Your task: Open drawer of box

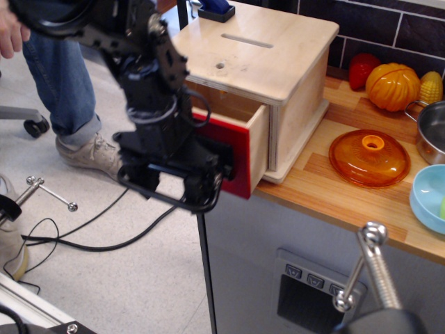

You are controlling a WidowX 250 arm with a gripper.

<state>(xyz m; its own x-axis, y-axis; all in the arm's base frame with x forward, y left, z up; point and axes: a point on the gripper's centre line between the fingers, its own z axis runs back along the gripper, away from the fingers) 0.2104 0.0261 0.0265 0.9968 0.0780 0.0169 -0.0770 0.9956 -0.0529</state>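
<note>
Bright even indoor light, soft shadows — blurred foreground metal post [375,271], slight graininess

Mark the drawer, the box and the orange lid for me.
drawer [256,146]: main camera view, on its pale wood side wall.
box [278,59]: main camera view, on its bare wooden top.
orange lid [361,163]: main camera view, on its domed surface beside the knob.

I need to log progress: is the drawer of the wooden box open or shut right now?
Partly open: the drawer juts out of the box, its pale wood side exposed. The gripper is at its handle.
</note>
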